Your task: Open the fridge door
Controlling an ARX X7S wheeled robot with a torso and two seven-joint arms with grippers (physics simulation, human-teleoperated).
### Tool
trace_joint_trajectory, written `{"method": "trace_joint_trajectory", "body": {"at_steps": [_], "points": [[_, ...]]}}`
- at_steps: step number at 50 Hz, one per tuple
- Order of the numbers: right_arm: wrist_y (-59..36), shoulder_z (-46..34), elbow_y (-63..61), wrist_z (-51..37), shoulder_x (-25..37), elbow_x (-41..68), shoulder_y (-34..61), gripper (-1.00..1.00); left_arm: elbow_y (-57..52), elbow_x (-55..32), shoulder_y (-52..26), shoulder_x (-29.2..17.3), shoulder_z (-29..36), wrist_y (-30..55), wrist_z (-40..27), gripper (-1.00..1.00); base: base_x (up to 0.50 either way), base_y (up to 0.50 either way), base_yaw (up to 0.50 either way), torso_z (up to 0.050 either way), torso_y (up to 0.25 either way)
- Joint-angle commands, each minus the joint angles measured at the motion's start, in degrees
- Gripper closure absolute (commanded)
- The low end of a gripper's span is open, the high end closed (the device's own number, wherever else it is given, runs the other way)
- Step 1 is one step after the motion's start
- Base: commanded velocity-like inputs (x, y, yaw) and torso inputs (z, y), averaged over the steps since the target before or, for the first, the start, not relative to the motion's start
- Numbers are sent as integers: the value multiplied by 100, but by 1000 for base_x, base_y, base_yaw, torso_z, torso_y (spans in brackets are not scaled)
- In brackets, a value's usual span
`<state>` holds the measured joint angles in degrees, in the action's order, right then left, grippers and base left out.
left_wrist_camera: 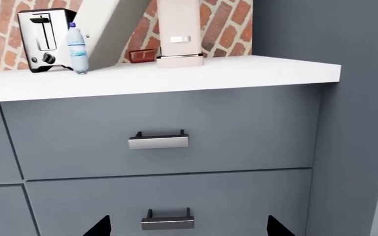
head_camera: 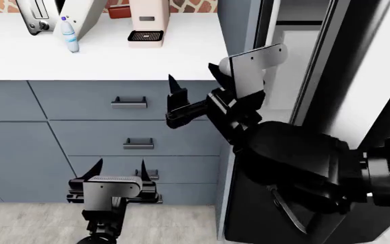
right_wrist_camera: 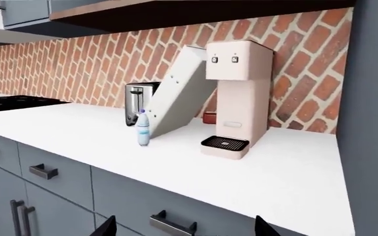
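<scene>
Right hand (head_camera: 191, 91) open, fridge door (head_camera: 378, 66) ajar; bottle (head_camera: 69, 34) label unreadable

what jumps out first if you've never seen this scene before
The big black right arm fills the head view's lower right, its open right gripper raised beside the fridge door, which stands ajar. On the white countertop behind, a pale coffee machine stands against the red brick wall, with a small water bottle nearby.
</scene>
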<state>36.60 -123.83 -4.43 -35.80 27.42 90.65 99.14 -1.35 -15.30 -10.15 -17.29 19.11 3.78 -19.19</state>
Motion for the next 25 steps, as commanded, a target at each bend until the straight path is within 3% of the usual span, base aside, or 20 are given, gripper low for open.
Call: {"method": "trace_joint_trajectory", "body": {"at_steps": [1, 25], "points": [[-258, 309, 1235, 912, -338, 1033, -324, -100, -7, -38, -57, -22, -28, 30, -31, -100, 0, 0, 0, 0, 0], [435, 558, 900, 199, 138, 857, -905, -100, 277, -50, -217, 13, 14, -33, -4, -100, 0, 0, 0, 0, 0]]}}
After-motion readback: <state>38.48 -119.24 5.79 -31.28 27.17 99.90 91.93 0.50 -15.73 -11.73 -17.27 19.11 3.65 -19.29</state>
